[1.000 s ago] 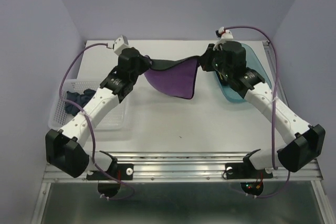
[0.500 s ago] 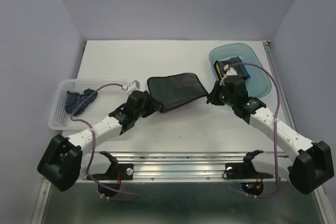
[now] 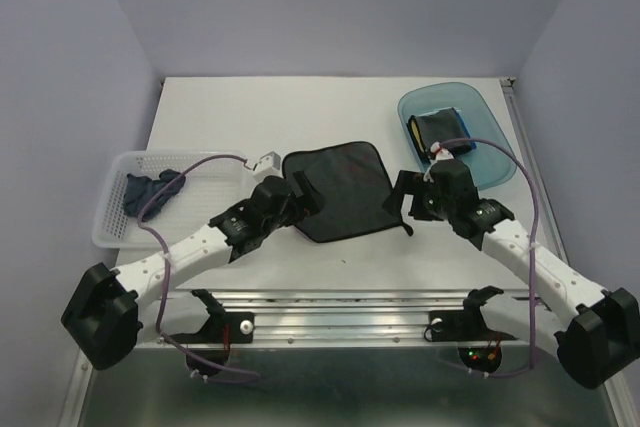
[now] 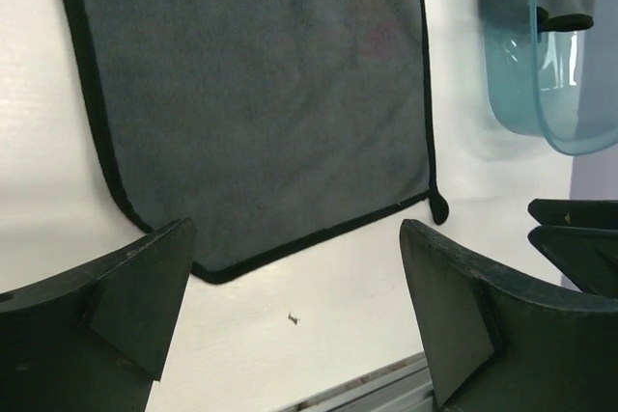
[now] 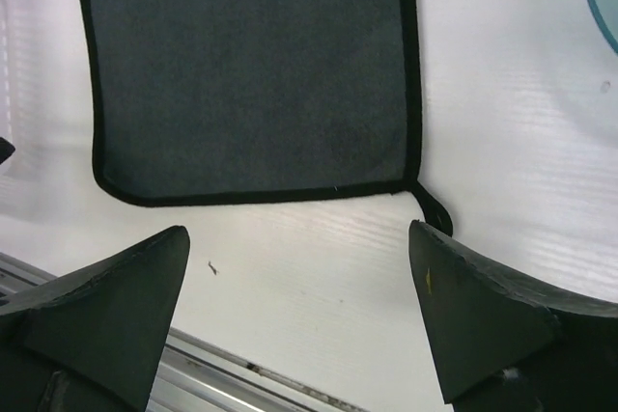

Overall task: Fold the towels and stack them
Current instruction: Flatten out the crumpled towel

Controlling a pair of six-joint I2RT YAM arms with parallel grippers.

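Since one second earlier, the dark towel (image 3: 340,190), then hung in the air between both grippers with a purple face showing, has come down onto the table (image 3: 330,107). It now lies spread flat at the centre, its black edging visible on three sides in the left wrist view (image 4: 261,94) and the right wrist view (image 5: 251,74).

The left gripper (image 3: 303,197) sits at the towel's near left edge and the right gripper (image 3: 402,205) at its near right corner. Both have let go: each pair of jaws stands wide apart with nothing between them, as both wrist views show (image 4: 296,231) (image 5: 297,233).

Containers:
- The teal tray (image 3: 500,142) at the far right holds a folded stack (image 3: 440,132), dark on top with bright blue along one side.
- The white basket (image 3: 115,217) at the left edge holds one crumpled navy towel (image 3: 150,190).

Surface and room:
- The table is white, with a small dark speck (image 5: 212,265) just near of the towel.
- A metal rail (image 3: 340,302) runs along the table's near edge.
- Pale lilac walls (image 3: 330,7) enclose the table on three sides.
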